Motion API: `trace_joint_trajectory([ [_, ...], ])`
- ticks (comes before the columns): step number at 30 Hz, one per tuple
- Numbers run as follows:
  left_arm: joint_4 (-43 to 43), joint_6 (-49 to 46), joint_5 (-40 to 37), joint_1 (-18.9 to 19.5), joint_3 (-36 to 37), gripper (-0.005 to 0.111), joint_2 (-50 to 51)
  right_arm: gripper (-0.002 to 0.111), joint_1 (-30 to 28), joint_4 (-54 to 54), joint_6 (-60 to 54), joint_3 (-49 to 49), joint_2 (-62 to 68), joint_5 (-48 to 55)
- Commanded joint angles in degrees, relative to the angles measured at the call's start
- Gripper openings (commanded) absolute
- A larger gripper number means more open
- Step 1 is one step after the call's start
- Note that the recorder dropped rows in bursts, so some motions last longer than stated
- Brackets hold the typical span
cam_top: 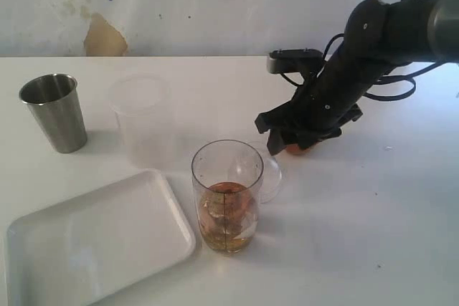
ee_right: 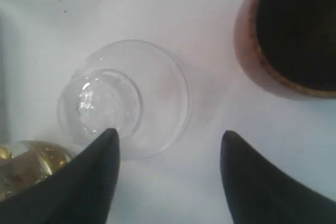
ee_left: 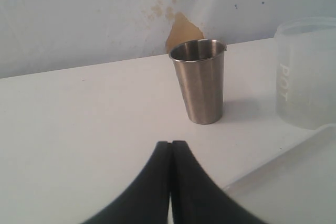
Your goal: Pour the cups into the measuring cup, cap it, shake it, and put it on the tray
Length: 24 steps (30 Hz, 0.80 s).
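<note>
The white table [cam_top: 387,249] meets a pale, stained wall [cam_top: 215,5] with 1 brown patch [cam_top: 104,37]. The left gripper [ee_left: 171,145] is closed and empty; the right gripper [ee_right: 170,135] is half open near a clear lid [ee_right: 126,98].

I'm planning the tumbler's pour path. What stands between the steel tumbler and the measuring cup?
The frosted translucent cup stands between the steel tumbler and the measuring cup, as the exterior view shows.
</note>
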<state>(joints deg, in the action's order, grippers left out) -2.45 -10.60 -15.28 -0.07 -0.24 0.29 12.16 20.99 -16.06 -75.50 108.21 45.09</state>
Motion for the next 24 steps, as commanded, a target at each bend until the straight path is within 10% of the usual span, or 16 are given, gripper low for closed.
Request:
trace_joint_trajectory([
  [1,-0.17,0.09,0.57,-0.11,0.24,0.000,-0.29,0.053,-0.19,-0.13,0.95,-0.43,1.39,-0.44],
  [24,-0.17,0.09,0.57,-0.11,0.24,0.000,-0.29,0.053,0.72,4.48,-0.67,-0.42,1.21,-1.27],
])
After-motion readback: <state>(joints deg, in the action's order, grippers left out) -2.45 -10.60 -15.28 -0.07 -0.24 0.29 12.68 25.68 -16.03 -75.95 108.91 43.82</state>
